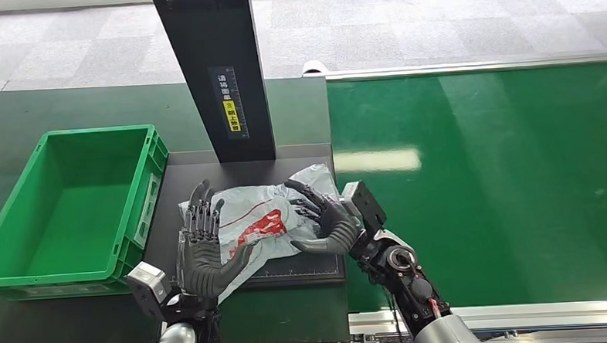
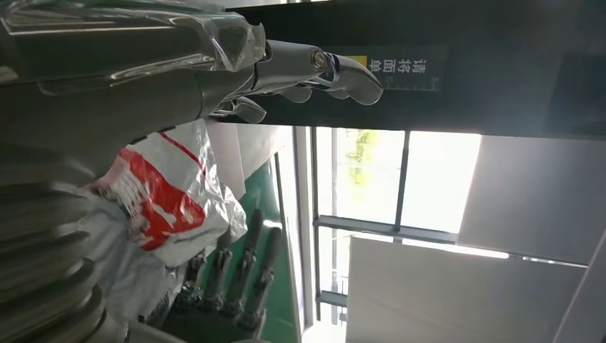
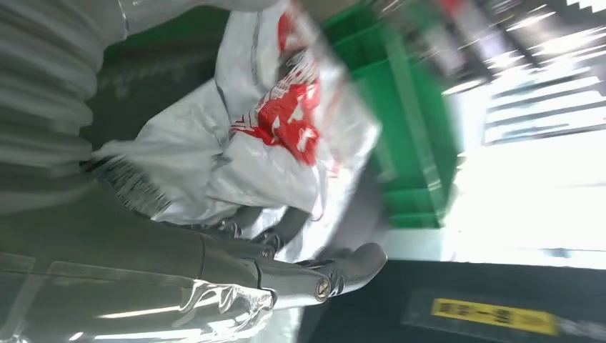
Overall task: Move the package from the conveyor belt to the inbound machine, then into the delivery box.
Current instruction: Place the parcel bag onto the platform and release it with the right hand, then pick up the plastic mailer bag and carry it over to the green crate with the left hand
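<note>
Conveyor belt (image 1: 486,187) lies at the bench's right edge. Delivery box (image 1: 70,205) waits open by the left edge, ready to receive. Inbound machine (image 1: 227,82) platform carries the package (image 1: 264,219) beneath its post, presumably for scanning. Left hand (image 1: 203,249) and right hand (image 1: 325,217) clamp it from opposite sides, suiting a limp bag.

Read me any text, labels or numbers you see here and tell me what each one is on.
"请将面单" then a yellow strip, probably "朝上放置": label on the inbound machine's black post.
Ruler-like tick marks beside that label: too small to read.
Red and white print on the grey package, held between the left hand and right hand: crumpled, unreadable.
</note>
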You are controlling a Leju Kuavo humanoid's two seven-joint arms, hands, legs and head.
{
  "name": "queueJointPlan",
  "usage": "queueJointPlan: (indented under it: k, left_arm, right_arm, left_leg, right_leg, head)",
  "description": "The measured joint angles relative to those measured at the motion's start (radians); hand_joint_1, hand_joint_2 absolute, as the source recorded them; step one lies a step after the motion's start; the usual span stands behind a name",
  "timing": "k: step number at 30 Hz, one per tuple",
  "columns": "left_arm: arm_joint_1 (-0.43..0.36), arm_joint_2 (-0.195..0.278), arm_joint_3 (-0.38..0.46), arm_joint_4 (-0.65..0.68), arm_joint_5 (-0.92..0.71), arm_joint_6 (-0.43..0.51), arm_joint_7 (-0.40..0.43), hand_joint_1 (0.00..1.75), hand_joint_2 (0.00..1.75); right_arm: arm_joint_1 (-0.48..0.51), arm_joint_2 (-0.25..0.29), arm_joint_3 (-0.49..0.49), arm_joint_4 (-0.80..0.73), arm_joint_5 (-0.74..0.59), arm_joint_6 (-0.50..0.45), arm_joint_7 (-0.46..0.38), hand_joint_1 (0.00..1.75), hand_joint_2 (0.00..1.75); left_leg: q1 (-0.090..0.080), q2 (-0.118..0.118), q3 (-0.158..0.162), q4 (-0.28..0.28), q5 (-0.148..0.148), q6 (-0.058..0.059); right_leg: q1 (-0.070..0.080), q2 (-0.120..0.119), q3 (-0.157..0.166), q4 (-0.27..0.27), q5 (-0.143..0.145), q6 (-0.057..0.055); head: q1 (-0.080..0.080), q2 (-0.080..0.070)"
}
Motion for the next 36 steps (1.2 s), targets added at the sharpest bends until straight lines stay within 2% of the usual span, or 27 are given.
queueJointPlan:
  k: [2,5,7,9,12,15,17,22,26,29,32,36]
  left_arm:
    - [0.0,0.0,0.0,0.005,0.005,-0.004,0.0,0.0,1.75]
    - [0.001,0.0,0.001,0.013,0.008,-0.011,0.0,0.0,1.75]
    - [0.003,0.0,0.002,0.016,0.008,-0.013,0.0,0.0,1.75]
    - [0.008,0.0,0.003,0.017,0.007,-0.013,0.0,0.0,1.75]
    - [0.013,0.001,0.004,0.017,0.007,-0.013,0.0,0.0,1.75]
    - [0.015,0.002,0.005,0.017,0.006,-0.013,0.0,0.0,1.75]
    - [0.018,0.002,0.007,0.017,0.002,-0.011,0.0,0.0,1.75]
    - [0.038,0.002,0.031,0.015,-0.015,0.0,0.0,0.0,1.75]
    - [0.057,0.0,0.054,-0.002,-0.025,0.003,0.0,0.0,1.75]
    - [0.079,0.0,0.072,-0.025,-0.029,0.012,0.0,0.0,1.75]
    - [0.094,0.0,0.087,-0.035,-0.036,0.006,0.0,0.0,1.75]
    - [0.098,-0.001,0.096,-0.039,-0.055,-0.013,0.002,0.0,1.75]
  right_arm:
    - [0.026,-0.004,-0.027,-0.044,-0.122,0.076,0.029,0.0,1.75]
    - [0.053,-0.009,-0.051,-0.095,-0.348,0.176,0.118,0.0,1.75]
    - [0.07,-0.011,-0.06,-0.129,-0.482,0.211,0.173,0.0,1.75]
    - [0.087,-0.015,-0.064,-0.165,-0.564,0.219,0.201,0.0,1.75]
    - [0.107,-0.023,-0.065,-0.21,-0.602,0.22,0.217,0.0,1.75]
    - [0.119,-0.029,-0.066,-0.237,-0.604,0.219,0.218,0.0,1.75]
    - [0.128,-0.037,-0.066,-0.26,-0.571,0.19,0.19,0.0,1.75]
    - [0.163,-0.085,-0.084,-0.364,-0.292,-0.043,0.034,0.0,1.75]
    - [0.219,-0.111,-0.122,-0.45,-0.249,-0.091,0.051,0.0,1.75]
    - [0.29,-0.125,-0.161,-0.509,-0.192,-0.169,0.042,0.0,1.75]
    - [0.366,-0.138,-0.211,-0.559,-0.167,-0.186,0.023,0.0,1.75]
    - [0.444,-0.146,-0.247,-0.623,-0.12,-0.143,0.012,0.0,1.75]
  left_leg:
    - [0.0,0.0,0.0,0.0,0.0,0.0]
    - [0.0,0.001,0.0,0.0,0.0,0.0]
    - [0.0,0.001,0.0,0.0,0.0,0.0]
    - [0.0,0.001,0.001,0.0,0.0,0.0]
    - [0.0,0.001,0.001,0.0,0.0,0.0]
    - [0.0,0.001,0.001,0.0,0.0,0.0]
    - [0.0,0.001,0.001,0.0,0.0,0.0]
    - [0.0,0.001,0.001,0.0,0.0,0.0]
    - [0.0,0.0,0.001,0.0,0.0,0.0]
    - [0.0,-0.001,0.0,0.0,-0.001,0.0]
    - [0.0,0.0,0.0,0.0,-0.001,0.0]
    - [0.0,0.0,0.0,0.0,-0.001,0.0]
  right_leg:
    - [0.0,0.0,0.0,0.0,0.0,0.0]
    - [0.0,0.0,0.0,0.0,0.0,0.0]
    - [0.0,0.0,0.001,0.0,0.0,0.0]
    - [0.0,0.0,0.001,0.0,0.0,0.0]
    - [0.0,0.0,0.001,0.0,0.0,0.0]
    - [0.0,0.0,0.001,0.0,0.0,0.0]
    - [0.0,0.0,0.001,0.0,0.0,0.0]
    - [0.0,0.0,0.001,0.0,0.0,0.0]
    - [0.0,0.0,0.001,0.0,0.0,0.0]
    - [0.0,0.0,0.0,0.0,0.0,0.0]
    - [0.0,0.0,0.0,0.0,0.0,0.0]
    - [0.0,0.0,0.001,-0.001,0.0,0.0]
  head:
    - [0.0,0.0]
    - [0.0,0.0]
    - [0.0,0.0]
    - [0.0,0.0]
    - [0.0,0.0]
    - [0.0,0.0]
    - [0.0,0.0]
    - [0.0,0.0]
    - [0.0,0.0]
    - [0.0,0.0]
    - [0.0,0.0]
    - [0.0,0.0]
